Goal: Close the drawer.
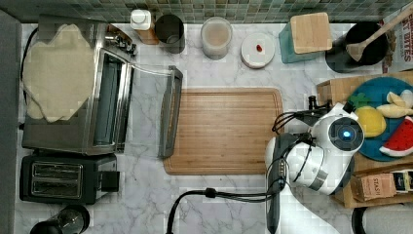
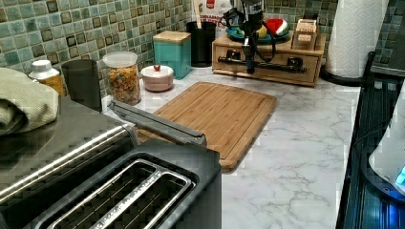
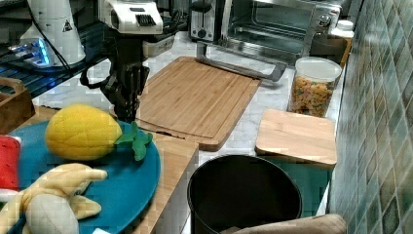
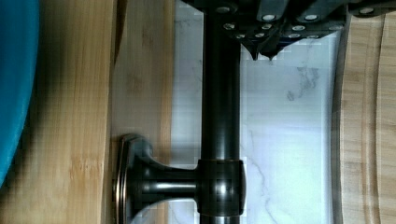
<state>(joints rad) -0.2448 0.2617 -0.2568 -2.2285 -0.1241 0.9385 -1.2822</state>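
The drawer (image 2: 267, 75) is the light wooden front of the box under the blue plate, and it sits about flush with the box. Across it runs a dark bar handle (image 2: 279, 65). My gripper (image 2: 249, 66) hangs straight down in front of that bar. In the wrist view the bar (image 4: 220, 116) runs past the drawer front (image 4: 140, 84), and my gripper (image 4: 262, 57) stands just beside the bar on the side away from the wood. Its fingertips are together with nothing between them. In the right view the gripper (image 3: 125, 109) points down at the box's edge.
A large wooden cutting board (image 1: 224, 129) lies just in front of the drawer. The toaster oven's open door (image 1: 170, 112) borders the board's far side. A blue plate (image 1: 375, 92) with toy fruit tops the box. A paper towel roll (image 2: 356, 36) stands beside it.
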